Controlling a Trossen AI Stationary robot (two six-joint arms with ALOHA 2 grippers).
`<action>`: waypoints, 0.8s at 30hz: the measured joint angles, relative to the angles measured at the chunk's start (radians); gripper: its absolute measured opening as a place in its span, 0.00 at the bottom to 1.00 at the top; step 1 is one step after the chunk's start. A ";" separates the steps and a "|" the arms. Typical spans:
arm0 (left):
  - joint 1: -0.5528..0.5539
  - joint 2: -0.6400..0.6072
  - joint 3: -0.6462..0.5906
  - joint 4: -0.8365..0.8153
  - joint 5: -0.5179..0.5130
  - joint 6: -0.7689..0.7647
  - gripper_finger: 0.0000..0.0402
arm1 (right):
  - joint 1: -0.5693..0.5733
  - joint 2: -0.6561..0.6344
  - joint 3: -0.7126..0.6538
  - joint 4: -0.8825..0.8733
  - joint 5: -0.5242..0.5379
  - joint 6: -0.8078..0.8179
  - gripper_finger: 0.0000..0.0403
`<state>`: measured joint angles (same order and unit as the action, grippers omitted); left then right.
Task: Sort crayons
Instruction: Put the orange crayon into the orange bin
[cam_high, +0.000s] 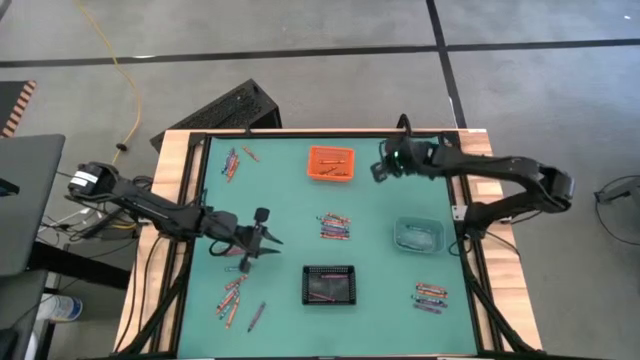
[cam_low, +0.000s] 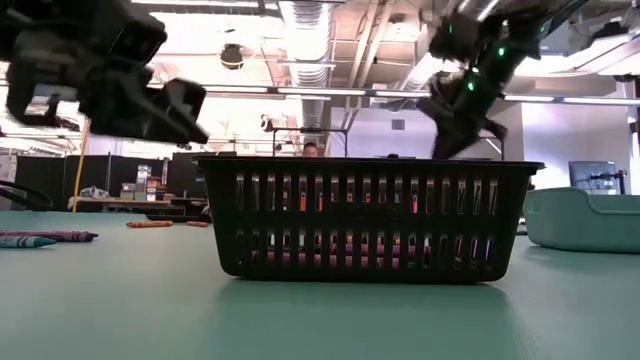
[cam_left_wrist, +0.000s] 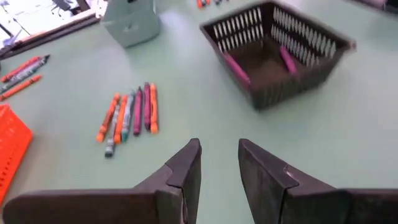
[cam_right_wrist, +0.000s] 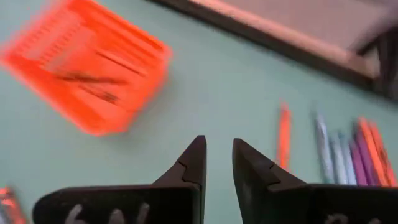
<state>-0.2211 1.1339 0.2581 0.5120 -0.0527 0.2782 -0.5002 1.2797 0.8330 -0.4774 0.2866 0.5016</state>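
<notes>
Crayons lie flat on the green mat in several loose groups: at the centre (cam_high: 334, 226), far left (cam_high: 233, 160), near left (cam_high: 235, 295) and near right (cam_high: 430, 296). My left gripper (cam_high: 262, 236) hovers left of the centre group (cam_left_wrist: 127, 115), open (cam_left_wrist: 219, 155), with nothing between its fingers. My right gripper (cam_high: 382, 166) hangs above the mat just right of the orange bin (cam_high: 330, 162), open (cam_right_wrist: 217, 152) and empty. A row of crayons (cam_right_wrist: 336, 149) shows beyond its fingers. The black bin (cam_left_wrist: 277, 53) has purple crayons lying in it.
The orange bin (cam_right_wrist: 87, 65) stands at the far middle, the black bin (cam_high: 329, 284) at the near middle, and the teal bin (cam_high: 418, 236) at the right. A wooden frame (cam_high: 180, 200) borders the mat. Bare mat lies between the bins and the crayon groups.
</notes>
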 joint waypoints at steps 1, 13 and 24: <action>0.000 0.001 -0.019 0.026 0.012 0.008 0.24 | -0.034 0.018 0.000 0.006 -0.032 0.018 0.18; 0.011 -0.116 -0.134 0.122 -0.034 0.039 0.24 | -0.190 0.248 0.105 -0.006 -0.151 0.026 0.33; 0.011 -0.384 -0.140 -0.075 -0.056 0.025 0.24 | -0.210 0.400 0.217 -0.212 -0.080 -0.125 0.45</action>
<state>-0.2096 0.7502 0.1184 0.4366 -0.1089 0.3030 -0.7098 1.6800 1.0500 -0.6891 0.2070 0.3770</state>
